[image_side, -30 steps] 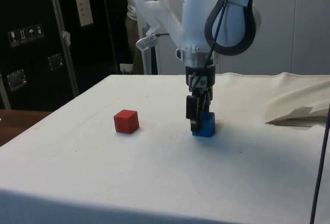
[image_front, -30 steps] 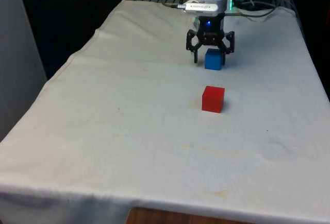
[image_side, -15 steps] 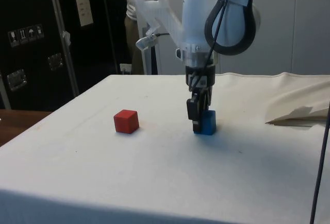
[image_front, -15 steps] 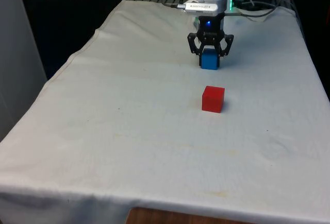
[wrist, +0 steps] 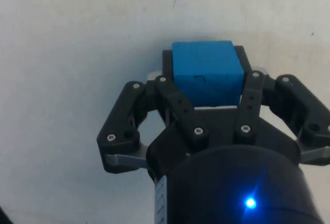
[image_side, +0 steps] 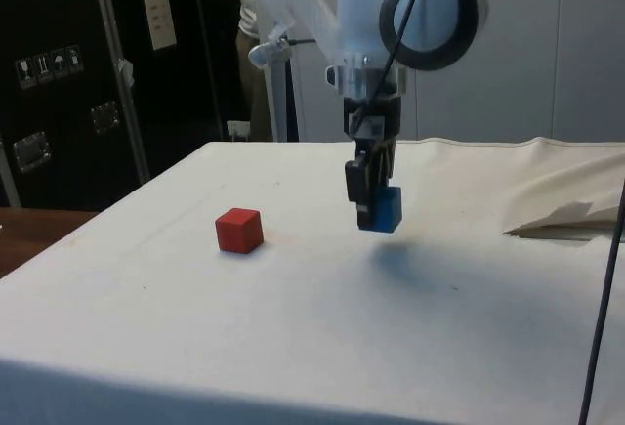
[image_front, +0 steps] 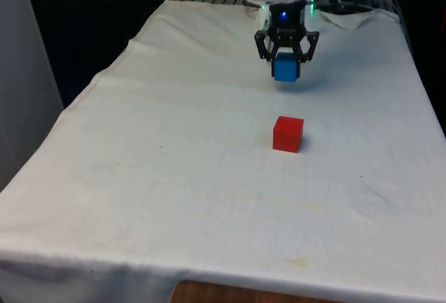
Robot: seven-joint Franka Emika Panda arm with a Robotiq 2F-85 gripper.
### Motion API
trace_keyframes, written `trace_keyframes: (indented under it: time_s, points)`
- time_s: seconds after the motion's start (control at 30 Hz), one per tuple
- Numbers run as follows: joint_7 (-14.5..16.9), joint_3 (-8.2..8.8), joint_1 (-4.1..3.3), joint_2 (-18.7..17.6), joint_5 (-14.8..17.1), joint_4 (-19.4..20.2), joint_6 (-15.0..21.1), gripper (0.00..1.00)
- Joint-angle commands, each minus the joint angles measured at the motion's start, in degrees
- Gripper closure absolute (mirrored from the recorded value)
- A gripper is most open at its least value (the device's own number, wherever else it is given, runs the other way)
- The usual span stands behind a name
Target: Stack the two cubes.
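Blue cube (image_front: 286, 69): clamped between closed fingers (wrist: 178, 105), clear of the counter (image_front: 174, 177), beyond the red cube (image_front: 288, 134); carry level, centre squarely over red cube, lower gently before release.

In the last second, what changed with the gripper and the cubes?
The gripper, open around the blue cube a second ago, closed on it and lifted it clear of the white cloth; the side view shows its shadow beneath. The red cube stayed where it was, untouched.
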State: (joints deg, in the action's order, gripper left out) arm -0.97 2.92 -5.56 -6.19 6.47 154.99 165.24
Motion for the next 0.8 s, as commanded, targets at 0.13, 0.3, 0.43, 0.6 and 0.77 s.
trace_keyframes:
  time_s: [0.13, 0.3, 0.43, 0.6, 0.77]
  points:
    - [-0.7, 0.34, 0.11, 3.7, -1.1, 0.1, -4.1, 1.0]
    - [-0.7, 0.17, 0.17, 6.8, -1.1, -0.1, -7.4, 1.0]
    - [-0.7, 0.06, 0.17, 8.2, -1.1, -0.3, -8.9, 1.0]
    - [-0.7, -0.34, 0.11, 10.4, -1.4, -1.1, -11.9, 1.0]
    - [-0.9, -0.57, 0.17, 11.4, -1.7, -2.0, -14.0, 1.0]
